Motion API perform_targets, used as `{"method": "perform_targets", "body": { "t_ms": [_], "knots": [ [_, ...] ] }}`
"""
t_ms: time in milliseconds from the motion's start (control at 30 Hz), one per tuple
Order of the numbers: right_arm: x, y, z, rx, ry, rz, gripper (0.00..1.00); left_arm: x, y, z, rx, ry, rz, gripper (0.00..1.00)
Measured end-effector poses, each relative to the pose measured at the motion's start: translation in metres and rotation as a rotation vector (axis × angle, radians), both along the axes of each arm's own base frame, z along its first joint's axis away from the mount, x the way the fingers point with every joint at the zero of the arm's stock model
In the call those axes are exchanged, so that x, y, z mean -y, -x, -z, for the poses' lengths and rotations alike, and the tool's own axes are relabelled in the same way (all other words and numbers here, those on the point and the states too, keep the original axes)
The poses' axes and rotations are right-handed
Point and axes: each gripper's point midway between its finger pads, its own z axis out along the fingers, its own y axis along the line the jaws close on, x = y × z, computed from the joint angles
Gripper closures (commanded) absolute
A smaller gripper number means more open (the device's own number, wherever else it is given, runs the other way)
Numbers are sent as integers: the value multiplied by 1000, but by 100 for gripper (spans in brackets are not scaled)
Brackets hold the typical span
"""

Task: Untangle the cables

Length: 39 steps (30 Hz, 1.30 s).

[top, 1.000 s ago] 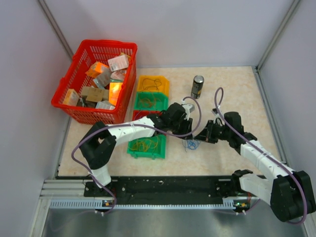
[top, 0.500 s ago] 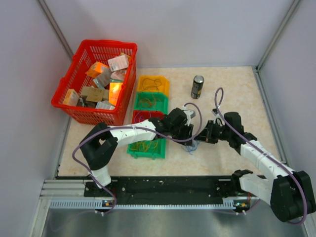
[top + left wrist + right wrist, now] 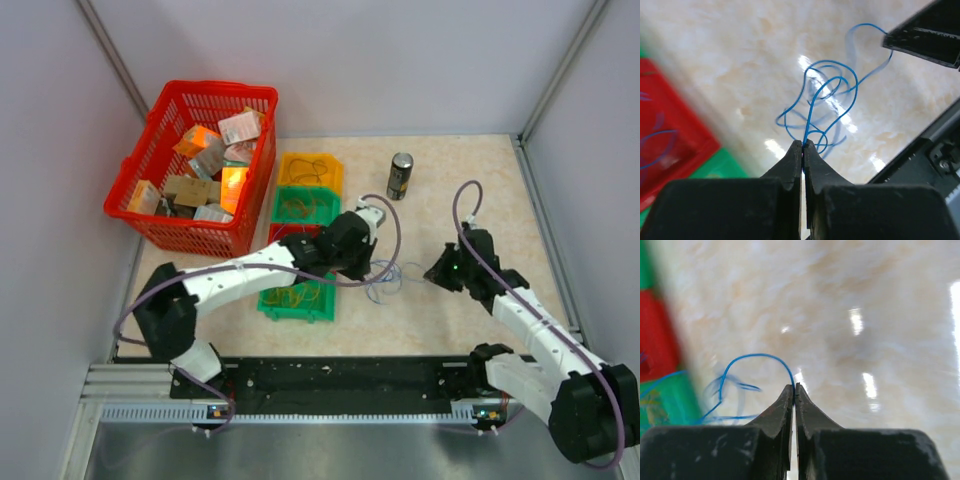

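A thin blue cable [image 3: 390, 277] hangs in loose loops over the beige table between my two arms. My left gripper [image 3: 372, 262] is shut on one part of it; in the left wrist view [image 3: 804, 144] the blue cable [image 3: 830, 95] rises from the closed tips in tangled loops. My right gripper [image 3: 432, 272] is shut on another part of the same cable; in the right wrist view [image 3: 794, 387] the blue cable [image 3: 747, 357] arcs left from the tips. Orange and purple-grey cables lie in the bins at the left.
A row of small bins, yellow [image 3: 310, 170], green [image 3: 308, 205], red [image 3: 285, 233] and green [image 3: 297, 297], holds loops of wire. A red basket [image 3: 195, 160] of boxes stands at back left. A dark can [image 3: 400, 176] stands behind the cable.
My right gripper has pulled back to the right and my left gripper to the left, and the blue cable has stretched from a small clump into wider loops between them.
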Motion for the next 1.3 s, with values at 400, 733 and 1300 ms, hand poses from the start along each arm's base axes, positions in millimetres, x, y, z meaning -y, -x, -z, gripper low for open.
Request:
{"method": "perform_targets", "body": {
  "t_ms": [400,733,1300],
  "knots": [
    [96,6,27,-122,265,387,100,-103,-35,-188,532,159,-294,100],
    [27,-5,-2,9,-4,-5,38,-89,-27,-248,612,288,-193,100],
    [-77,21,-83,426,-166,-516,25,-35,-13,-195,349,311,-63,100]
  ]
}}
